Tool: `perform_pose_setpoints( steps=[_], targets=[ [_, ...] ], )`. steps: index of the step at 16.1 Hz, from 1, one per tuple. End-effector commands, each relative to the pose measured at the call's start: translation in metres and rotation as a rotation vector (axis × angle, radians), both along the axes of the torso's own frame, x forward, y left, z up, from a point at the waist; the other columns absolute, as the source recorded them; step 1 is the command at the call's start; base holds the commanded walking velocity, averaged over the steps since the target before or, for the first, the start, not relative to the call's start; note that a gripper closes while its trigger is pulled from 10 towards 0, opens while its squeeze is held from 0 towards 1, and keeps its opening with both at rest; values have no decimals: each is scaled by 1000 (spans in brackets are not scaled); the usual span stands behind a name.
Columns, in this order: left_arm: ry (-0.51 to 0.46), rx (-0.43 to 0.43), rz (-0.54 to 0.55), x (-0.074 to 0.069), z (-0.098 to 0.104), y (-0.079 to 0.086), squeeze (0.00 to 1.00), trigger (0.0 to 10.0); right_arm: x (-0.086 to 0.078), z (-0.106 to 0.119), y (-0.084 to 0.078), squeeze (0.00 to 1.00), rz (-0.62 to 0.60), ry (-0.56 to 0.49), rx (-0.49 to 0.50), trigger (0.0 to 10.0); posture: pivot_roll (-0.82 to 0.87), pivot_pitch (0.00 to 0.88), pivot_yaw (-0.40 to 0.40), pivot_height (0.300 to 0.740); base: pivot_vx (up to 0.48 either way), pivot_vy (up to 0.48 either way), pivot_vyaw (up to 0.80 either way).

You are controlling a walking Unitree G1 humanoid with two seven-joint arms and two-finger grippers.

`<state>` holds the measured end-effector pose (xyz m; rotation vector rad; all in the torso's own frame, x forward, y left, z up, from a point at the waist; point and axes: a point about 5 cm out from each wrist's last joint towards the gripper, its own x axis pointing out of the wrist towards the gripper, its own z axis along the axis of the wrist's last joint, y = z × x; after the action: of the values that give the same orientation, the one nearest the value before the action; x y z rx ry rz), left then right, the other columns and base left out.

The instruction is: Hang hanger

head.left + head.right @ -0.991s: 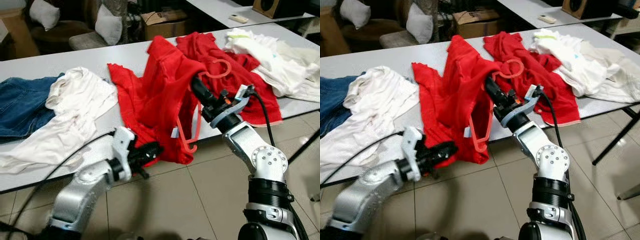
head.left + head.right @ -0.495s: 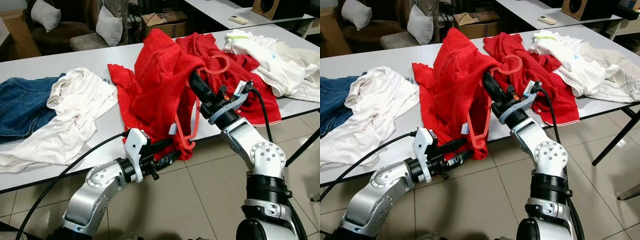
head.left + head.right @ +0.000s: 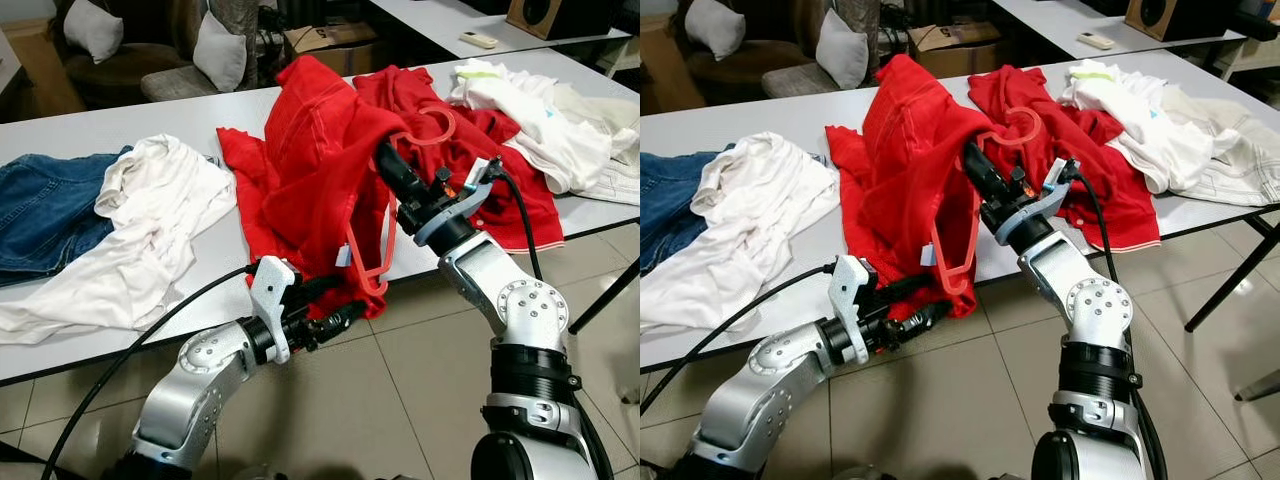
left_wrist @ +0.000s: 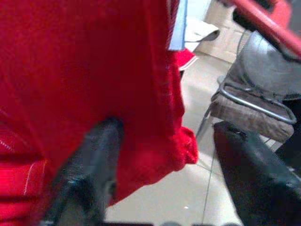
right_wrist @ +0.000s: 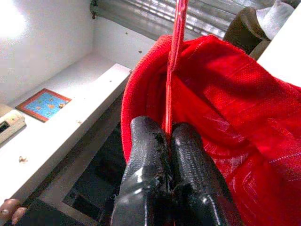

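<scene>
My right gripper (image 3: 386, 160) is shut on the thin bar of a red plastic hanger (image 3: 956, 272), seen close up in the right wrist view (image 5: 175, 52). It holds the hanger up above the grey table (image 3: 130, 125). A red garment (image 3: 310, 170) is draped over the hanger and hangs past the table's front edge. The hanger's hook (image 3: 432, 125) sticks out behind the gripper. My left gripper (image 3: 335, 304) is low at the table edge, open. The garment's lower hem (image 4: 155, 141) lies between its two fingers and against one finger (image 4: 91, 174).
On the table lie a white shirt (image 3: 150, 230), blue jeans (image 3: 40, 210), a second red garment (image 3: 490, 160) and a heap of white clothes (image 3: 550, 120). Chairs with cushions (image 3: 215, 50) and a cardboard box (image 3: 330, 40) stand behind. Tiled floor (image 3: 400, 400) lies below.
My left gripper has moved a little along the table edge to the garment's hem and opened around it. The right gripper has lifted the hanger and garment a little higher and to the left.
</scene>
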<state>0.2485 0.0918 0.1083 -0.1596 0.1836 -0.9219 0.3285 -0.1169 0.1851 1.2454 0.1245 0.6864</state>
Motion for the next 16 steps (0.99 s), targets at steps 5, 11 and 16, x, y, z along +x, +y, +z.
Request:
perform_pose_setpoints(
  steps=[5,11,16],
  targets=[
    [23,-18,181,21,7,7,0,10000,2,7,7,0,23,-20,1,10000,-80,0,31,740,0,0,0],
    [34,15,247,29,3,1,0,5059,1,6,9,0,26,-21,-3,10000,-87,0,34,740,0,0,0],
    [40,-46,266,30,5,2,0,0,1,6,8,0,23,-19,-4,10000,-85,0,32,740,0,0,0]
  ],
)
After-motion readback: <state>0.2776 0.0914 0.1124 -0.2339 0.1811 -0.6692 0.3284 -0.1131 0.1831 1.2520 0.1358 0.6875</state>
